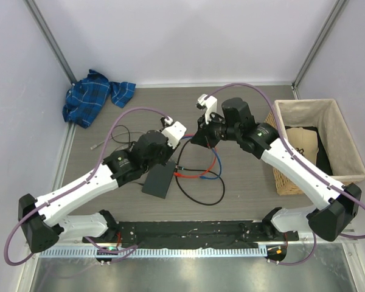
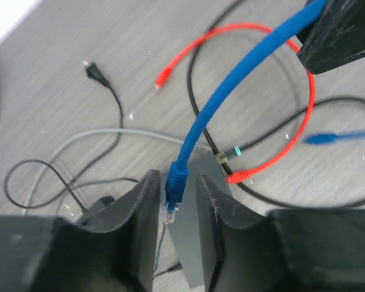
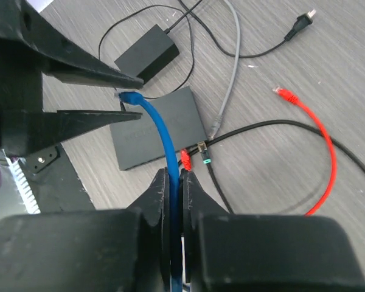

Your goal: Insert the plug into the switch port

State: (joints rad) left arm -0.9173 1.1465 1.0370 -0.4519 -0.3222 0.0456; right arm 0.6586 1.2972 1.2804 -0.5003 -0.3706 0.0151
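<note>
Held aloft, the blue plug (image 2: 175, 182) hangs between the fingers of my left gripper (image 2: 177, 210), directly above the flat dark grey switch (image 3: 134, 149). Those jaws stand apart. A sliver of background shows on either side of the plug, so I read it as loosely bracketed rather than pinched, though the angle is tight. My right gripper (image 3: 174, 185) is clenched on the blue cable (image 3: 161, 137) a little way behind the plug and appears to carry its weight. Along the switch's edge, a red plug (image 3: 185, 159) and a black lead (image 3: 204, 160) with a green-marked connector sit at the ports. The blue plug has reached no port. As I judge it, what remains is to take a firm hold, turn the plug to face that edge, lower it and press it home.
</note>
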